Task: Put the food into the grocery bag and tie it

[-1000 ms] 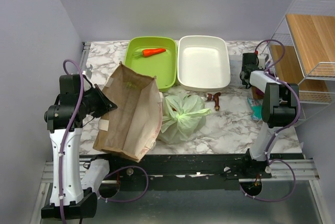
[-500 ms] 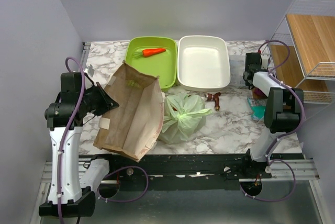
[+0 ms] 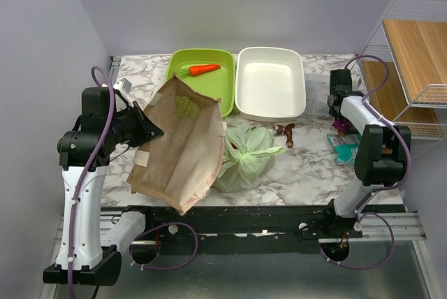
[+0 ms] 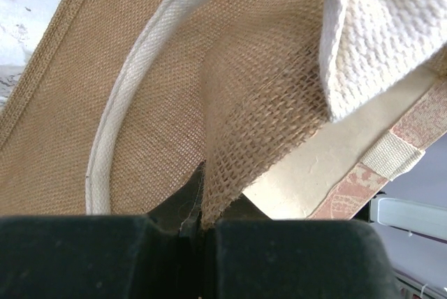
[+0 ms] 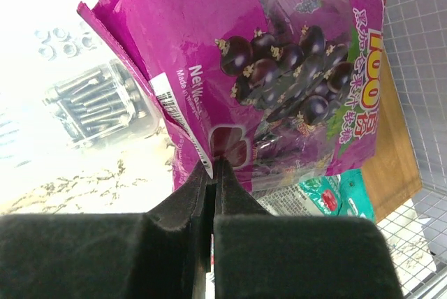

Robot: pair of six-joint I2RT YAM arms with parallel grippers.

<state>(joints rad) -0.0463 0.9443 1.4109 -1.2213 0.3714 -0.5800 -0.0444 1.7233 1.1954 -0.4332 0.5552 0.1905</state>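
The grocery bag (image 3: pixel 244 159) lies in the middle of the bench (image 3: pixel 307 170), toward the near edge, against the burlap bag (image 4: pixel 126 117), whose fabric the left hand (image 4: pixel 201 223) pinches. The right hand (image 5: pixel 213 173), well apart at the right edge, is clenched on a purple snack pouch (image 5: pixel 279 68).

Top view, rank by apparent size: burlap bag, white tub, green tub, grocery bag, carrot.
1. burlap bag, possibly inflated by being raised toward the camera.
2. white tub and green tub: alike, green partly covered.
3. grocery bag.
4. carrot.
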